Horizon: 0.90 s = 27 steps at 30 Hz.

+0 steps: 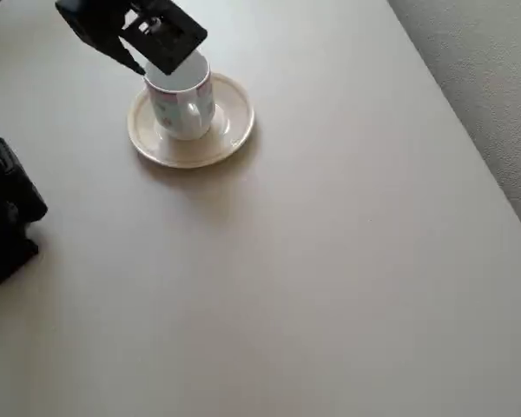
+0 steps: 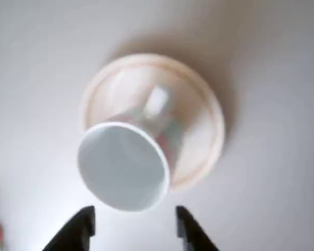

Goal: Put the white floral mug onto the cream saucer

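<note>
The white floral mug [image 1: 184, 106] is standing upright on the cream saucer [image 1: 230, 139], inside the saucer's rim, in the upper left part of the overhead view. Its handle is facing the lower edge of that picture, and faint pink and green prints are showing on its side. The saucer is lying flat on the pale table [image 1: 330, 261], casting a soft shadow to its lower right.

The black end effector [image 1: 161, 52] is hanging above the mug's far rim in the overhead view, partly covering the mug's mouth. In the wrist view, the end effector [image 2: 133, 222] is showing its two dark fingertips [image 2: 83, 222] at the bottom edge, spread apart with bare table between them, so it is standing open and gripping nothing. The mug [image 2: 123, 164] is sitting just above the fingertips in that picture, its open mouth facing the camera, and neither fingertip is touching it. The saucer [image 2: 204, 130] is showing behind and around the mug, blurred.

A black piece of equipment [image 1: 4, 217] is sitting at the left edge of the overhead view, well apart from the saucer. A grey, textured floor [image 1: 495, 78] is running along the table's right side.
</note>
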Motion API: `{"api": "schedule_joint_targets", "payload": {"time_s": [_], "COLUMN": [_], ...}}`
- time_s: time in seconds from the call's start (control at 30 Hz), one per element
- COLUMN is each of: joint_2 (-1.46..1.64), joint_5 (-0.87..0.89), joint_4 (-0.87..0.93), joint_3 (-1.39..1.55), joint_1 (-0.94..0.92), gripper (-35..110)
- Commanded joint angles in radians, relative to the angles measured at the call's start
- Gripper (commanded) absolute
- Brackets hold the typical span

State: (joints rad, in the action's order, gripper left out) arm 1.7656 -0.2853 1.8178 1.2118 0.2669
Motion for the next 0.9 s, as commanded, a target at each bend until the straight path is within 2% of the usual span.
{"api": "schedule_joint_targets", "payload": {"time_s": [0.0,0.1,0.23,0.4,0.63,0.87], "joint_2": [0.265,0.393,0.736,1.054,1.155,1.463], "joint_5": [0.026,0.084,0.117,0.112,0.110,0.095], "joint_4": [0.015,-0.084,-0.325,-0.453,-0.626,-0.595], "joint_3": [-0.055,0.146,0.638,1.100,1.509,1.741], "joint_1": [-0.276,-0.457,-0.560,-0.540,-0.511,-0.502], "gripper": [9,-2,-2,-2,-2,-2]}}
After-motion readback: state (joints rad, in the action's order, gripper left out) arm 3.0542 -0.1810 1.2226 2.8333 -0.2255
